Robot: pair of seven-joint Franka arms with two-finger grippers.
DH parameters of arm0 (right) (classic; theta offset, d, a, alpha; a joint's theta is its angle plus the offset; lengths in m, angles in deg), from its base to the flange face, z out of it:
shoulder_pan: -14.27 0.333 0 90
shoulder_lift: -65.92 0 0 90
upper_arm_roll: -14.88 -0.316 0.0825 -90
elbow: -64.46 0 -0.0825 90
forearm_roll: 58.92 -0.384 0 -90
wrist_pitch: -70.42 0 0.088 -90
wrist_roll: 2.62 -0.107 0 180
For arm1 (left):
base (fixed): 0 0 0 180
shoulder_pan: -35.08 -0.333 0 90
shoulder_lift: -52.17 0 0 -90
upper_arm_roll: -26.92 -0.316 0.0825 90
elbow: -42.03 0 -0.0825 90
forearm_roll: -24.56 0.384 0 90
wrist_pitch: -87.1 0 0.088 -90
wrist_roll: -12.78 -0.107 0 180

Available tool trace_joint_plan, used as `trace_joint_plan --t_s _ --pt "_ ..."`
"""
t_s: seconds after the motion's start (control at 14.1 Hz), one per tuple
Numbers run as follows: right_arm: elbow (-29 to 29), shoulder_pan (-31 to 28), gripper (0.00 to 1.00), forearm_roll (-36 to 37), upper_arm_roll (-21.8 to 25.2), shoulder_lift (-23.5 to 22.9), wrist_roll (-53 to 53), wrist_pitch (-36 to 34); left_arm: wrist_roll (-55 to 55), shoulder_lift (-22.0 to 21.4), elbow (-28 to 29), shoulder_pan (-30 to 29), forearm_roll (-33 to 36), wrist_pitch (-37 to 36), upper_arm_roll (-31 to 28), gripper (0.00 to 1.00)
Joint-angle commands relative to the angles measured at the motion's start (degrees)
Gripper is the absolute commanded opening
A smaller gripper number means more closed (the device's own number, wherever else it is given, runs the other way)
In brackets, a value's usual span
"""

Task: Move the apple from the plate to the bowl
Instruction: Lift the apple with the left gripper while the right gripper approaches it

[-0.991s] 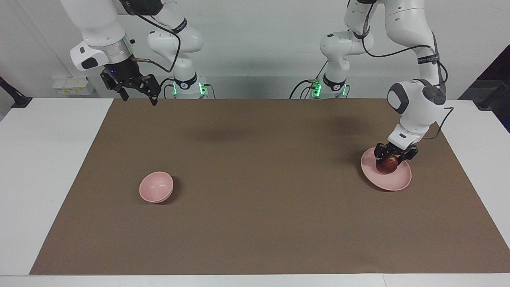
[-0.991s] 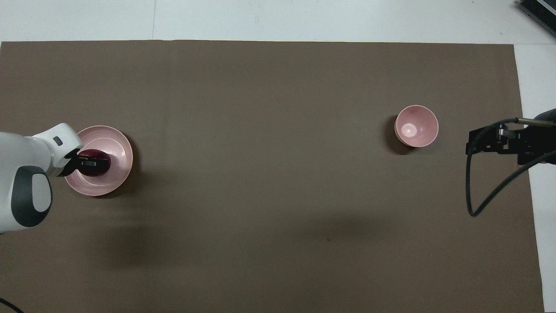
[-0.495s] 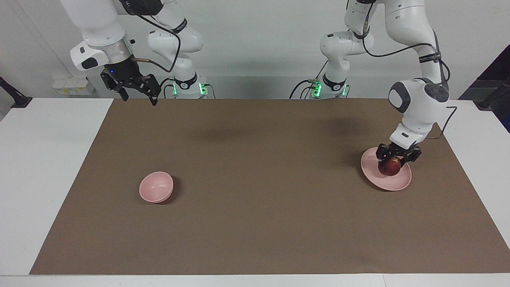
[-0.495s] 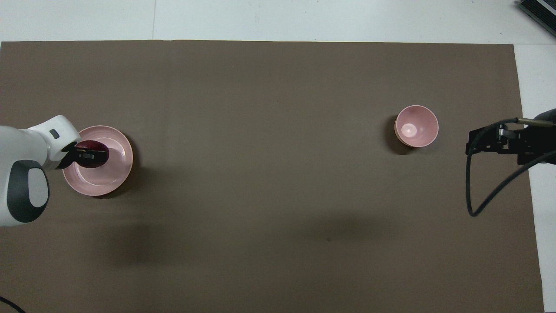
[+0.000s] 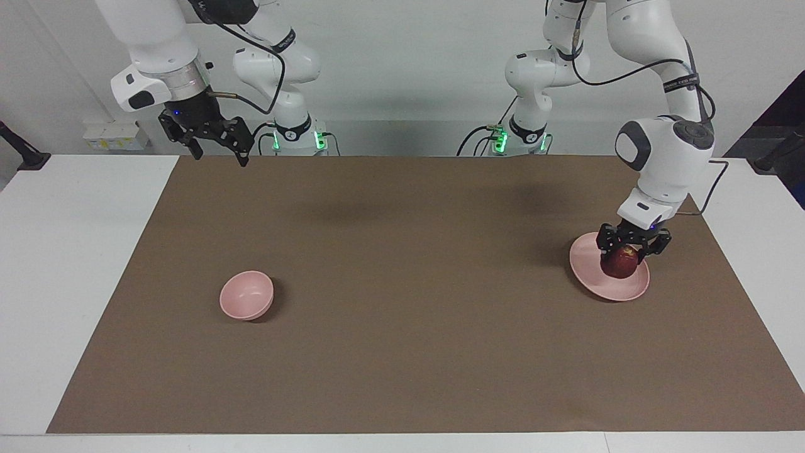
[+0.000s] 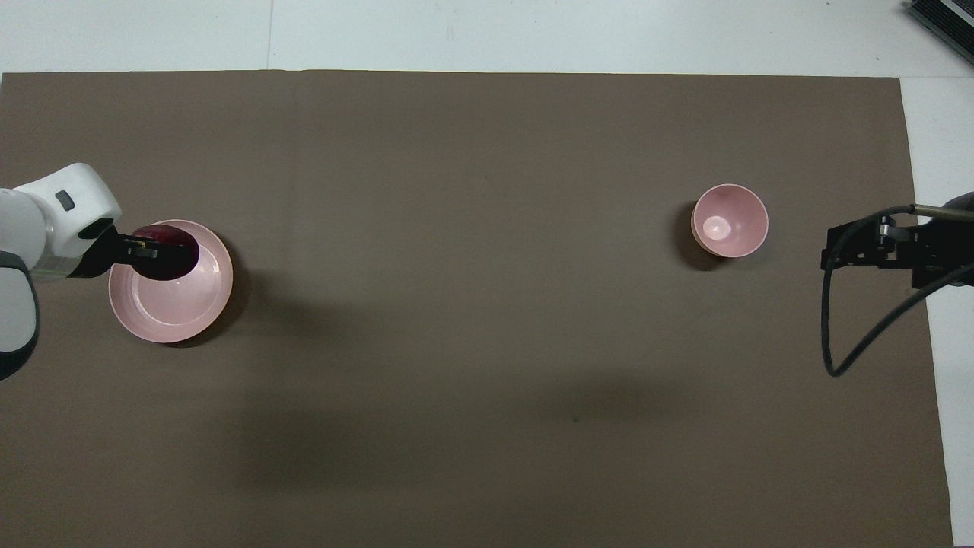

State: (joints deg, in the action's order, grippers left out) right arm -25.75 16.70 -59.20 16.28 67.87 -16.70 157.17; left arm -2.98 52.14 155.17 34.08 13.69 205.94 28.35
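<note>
The dark red apple (image 5: 619,264) is held in my left gripper (image 5: 629,251), which is shut on it from above. The apple hangs well above the flat pink plate (image 5: 594,282), at the left arm's end of the brown mat. In the overhead view the apple (image 6: 179,257) and left gripper (image 6: 152,250) cover the plate's (image 6: 175,316) rim. The small deep pink bowl (image 5: 246,294) stands empty toward the right arm's end and also shows in the overhead view (image 6: 729,221). My right gripper (image 5: 220,157) waits open, high over the mat's edge by its base.
A brown mat (image 5: 402,352) covers most of the white table. The right gripper's black cable (image 6: 860,335) loops over the mat's edge beside the bowl.
My left gripper has risen with the apple, lifting it off the plate's middle and over the plate's rim. The right arm has not moved.
</note>
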Motion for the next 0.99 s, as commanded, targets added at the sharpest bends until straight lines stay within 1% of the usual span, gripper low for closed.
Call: trace_joint_plan --t_s 0.0,0.14,0.42,0.5,0.57,0.64,0.78,0.92 --pt "-1.55 -0.68 1.00 -4.00 -0.35 0.60 0.90 0.08 1.08 -1.63 -2.22 0.91 -6.33 -4.84 -0.54 0.00" --pt "-1.99 -0.68 1.00 -7.09 -0.35 -0.88 0.29 -0.18 5.28 -2.08 -2.31 2.40 -12.56 -4.59 -0.37 0.00" --pt "-2.78 -0.24 1.00 -16.48 -0.96 -4.57 -9.79 0.43 8.45 -2.51 -2.31 4.51 -24.79 -3.88 0.07 0.00" --pt "-3.48 0.54 1.00 -19.11 -1.14 -5.11 -13.13 1.74 9.25 -2.52 -2.31 5.73 -26.21 -3.71 0.25 0.00" --pt "-4.53 2.55 1.00 -20.79 -1.14 -5.46 -16.29 3.40 10.22 -2.69 -2.14 7.40 -27.18 -3.09 0.25 0.00" --pt "-5.33 3.36 1.00 -22.81 -1.14 -6.42 -18.41 5.16 12.31 -2.78 -1.96 8.81 -27.80 -1.70 0.42 0.00" --pt "-5.51 3.45 1.00 -30.44 -1.14 -9.49 -19.31 5.97 16.27 -2.87 -1.52 12.75 -28.94 1.64 0.42 0.00" --pt "-5.60 5.46 1.00 -33.55 -1.14 -11.17 -24.82 8.41 20.57 -3.22 -0.91 17.41 -29.03 5.42 0.42 0.00"
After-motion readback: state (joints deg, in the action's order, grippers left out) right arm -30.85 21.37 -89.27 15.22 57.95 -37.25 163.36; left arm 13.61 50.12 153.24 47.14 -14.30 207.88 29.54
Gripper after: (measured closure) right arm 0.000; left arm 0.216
